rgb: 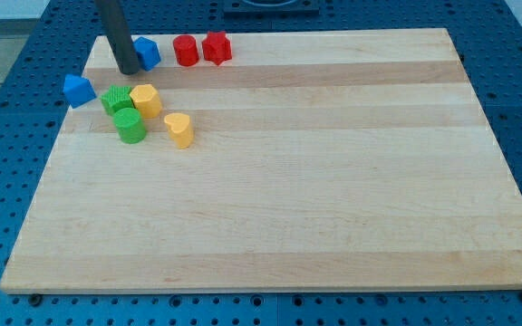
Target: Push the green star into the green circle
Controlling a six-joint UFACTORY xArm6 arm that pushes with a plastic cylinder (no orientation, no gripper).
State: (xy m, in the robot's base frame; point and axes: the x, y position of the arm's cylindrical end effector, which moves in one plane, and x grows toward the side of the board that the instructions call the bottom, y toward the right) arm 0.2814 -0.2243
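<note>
Now | my tip [128, 70] bare, gripping nothing | green star [114, 99] just below it, touching green circle [130, 126] | placed above to push down

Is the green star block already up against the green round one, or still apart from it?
Against it, it seems: the green star sits just above the green circle with no board showing between them. My tip is above the star, apart.

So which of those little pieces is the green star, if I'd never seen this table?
Start at the wooden board's top-left corner, where the blocks cluster below my tip. Two green blocks touch there: the green star is the upper one, against the yellow hexagon's left side. Its notched, pointed outline sets it apart from the smooth, round green circle just below.
</note>
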